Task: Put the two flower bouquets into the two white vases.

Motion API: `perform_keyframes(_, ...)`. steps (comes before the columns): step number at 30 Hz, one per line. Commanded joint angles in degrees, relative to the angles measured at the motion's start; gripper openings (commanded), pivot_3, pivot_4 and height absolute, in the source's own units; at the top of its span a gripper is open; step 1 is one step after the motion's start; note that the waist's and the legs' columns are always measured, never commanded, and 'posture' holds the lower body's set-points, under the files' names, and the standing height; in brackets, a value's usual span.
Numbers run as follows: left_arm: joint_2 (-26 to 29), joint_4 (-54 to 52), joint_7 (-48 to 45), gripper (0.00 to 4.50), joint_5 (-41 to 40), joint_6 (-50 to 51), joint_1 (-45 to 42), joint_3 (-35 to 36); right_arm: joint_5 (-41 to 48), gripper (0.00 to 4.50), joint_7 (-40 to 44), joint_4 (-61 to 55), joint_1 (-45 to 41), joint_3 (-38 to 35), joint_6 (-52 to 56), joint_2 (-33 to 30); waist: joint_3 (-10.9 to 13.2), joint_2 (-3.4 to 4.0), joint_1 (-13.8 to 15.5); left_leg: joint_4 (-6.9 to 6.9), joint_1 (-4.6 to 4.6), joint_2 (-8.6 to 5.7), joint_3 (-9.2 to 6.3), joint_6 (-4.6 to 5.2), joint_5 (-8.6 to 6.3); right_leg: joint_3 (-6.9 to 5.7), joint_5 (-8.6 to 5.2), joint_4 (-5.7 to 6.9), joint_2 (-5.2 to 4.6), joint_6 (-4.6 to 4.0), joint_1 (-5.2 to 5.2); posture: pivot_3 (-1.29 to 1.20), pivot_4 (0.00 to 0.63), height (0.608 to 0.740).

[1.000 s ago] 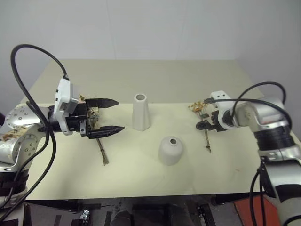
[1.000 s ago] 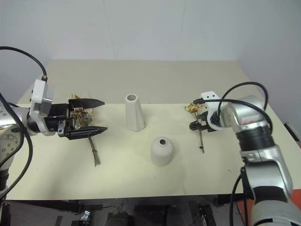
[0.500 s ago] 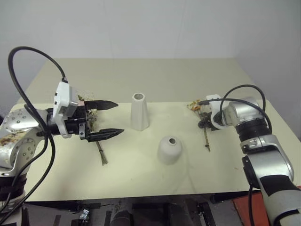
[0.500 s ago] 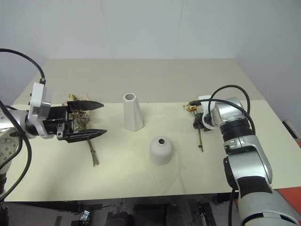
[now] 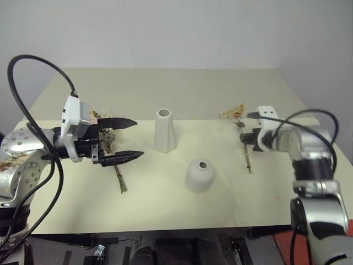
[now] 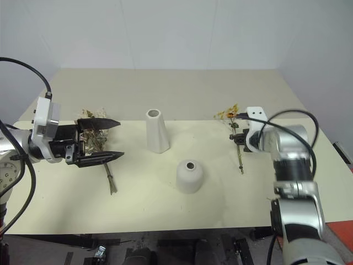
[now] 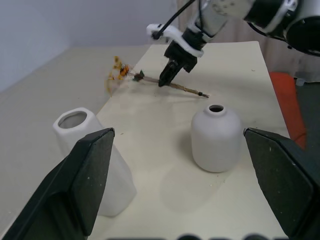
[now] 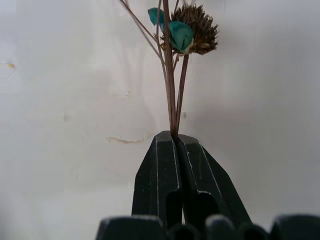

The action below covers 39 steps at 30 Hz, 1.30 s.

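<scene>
Black, my right jaws (image 8: pixel 174 137) have just closed on the thin sprig (image 6: pixel 239 150); a moment ago they stood open around its stem, and now the two fingers are pressed together with the stem between them. In the right wrist view the stem comes straight out from the fingertips, and a small brown spiky head sits partway along. To me this means the first pick is made, though nothing is in a vase yet, so most of the task remains.

My right hand holds the sprig near the right edge of the cream tabletop (image 5: pixel 165 210), well apart from both vases. Its long axis runs away from me: the yellow-orange blooms point to the far side, and the bare stem end points back toward me. The blooms look a little lifted compared with before, but I cannot say whether the stem end is off the surface.

The short vase (image 5: pixel 199 175) is the nearer one to this hand, and the tall vase (image 5: pixel 164 131) stands beyond it, toward my left.

My left jaws (image 5: pixel 131 138) are wide open and empty, hanging well above the fuller bunch (image 5: pixel 108 144), which lies flat with its stems toward me.
</scene>
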Motion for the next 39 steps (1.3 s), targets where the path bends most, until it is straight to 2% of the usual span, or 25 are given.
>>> perform_keyframes(1,0.7,-0.5,-0.8,4.5,-0.3,-0.6,-0.6,0.7,2.8,0.05,-1.9,-17.2,4.9,-8.1,-5.9,1.9,0.0,0.0,-0.1,0.01,-0.01,0.0,0.01,0.0,0.0,0.01,0.01,-0.01,-0.01,0.01,0.0,0.0,0.15,0.74)
perform_keyframes(4,0.7,-0.1,-1.5,4.5,-0.5,-0.2,-0.8,0.1,9.4,0.05,1.4,-28.9,10.9,-14.0,-9.8,5.4,0.0,0.0,-0.4,0.04,0.05,0.02,0.01,0.0,0.0,0.03,0.02,0.04,0.03,0.03,0.01,0.0,0.15,0.74)
perform_keyframes(7,0.7,0.5,-2.3,4.5,-0.4,0.2,-1.0,-0.7,16.5,0.05,2.8,-38.2,13.5,-16.6,-10.7,8.8,0.0,0.0,-0.5,0.03,0.18,0.04,0.01,0.0,0.0,0.06,0.02,0.06,0.06,0.03,0.05,0.0,0.15,0.74)
perform_keyframes(10,0.9,1.1,-3.1,4.5,-0.1,0.3,-1.0,-1.4,21.2,0.05,2.8,-43.4,14.3,-17.1,-12.3,10.9,0.0,0.0,-0.4,0.07,0.31,0.04,0.03,-0.05,0.08,0.09,0.04,0.12,0.06,0.0,0.07,0.0,0.15,0.74)
perform_keyframes(15,0.3,2.1,-4.3,4.5,0.4,0.2,-2.1,-3.5,23.8,0.05,1.5,-49.7,15.9,-12.9,-17.6,13.7,0.0,0.0,-0.4,0.08,0.69,0.04,0.02,-0.1,0.16,0.12,0.0,0.4,0.1,-0.06,0.28,0.0,0.15,0.74)
perform_keyframes(25,0.2,3.6,-5.4,4.5,1.3,-0.5,-3.4,-4.4,20.6,0.05,-0.5,-51.0,21.0,-3.0,-26.4,14.7,0.0,0.0,-0.4,0.08,0.7,0.02,0.02,-0.12,0.18,0.13,-0.01,0.47,0.09,-0.09,0.27,0.0,0.15,0.74)
perform_keyframes(30,0.5,3.8,-5.7,4.5,1.6,-0.6,-3.4,-4.1,23.4,0.05,-0.7,-51.3,22.1,-1.7,-27.1,15.4,0.0,0.0,-0.4,0.08,0.7,0.02,0.01,-0.12,0.18,0.13,-0.02,0.47,0.08,-0.1,0.27,0.0,0.15,0.74)
perform_keyframes(39,0.8,3.7,-5.8,4.5,2.1,-0.5,-3.9,-3.9,22.5,0.05,0.3,-48.5,24.9,1.1,-30.5,15.3,0.0,0.0,-0.4,0.08,0.7,0.02,0.01,-0.12,0.18,0.13,-0.02,0.46,0.09,-0.1,0.27,0.0,0.15,0.74)
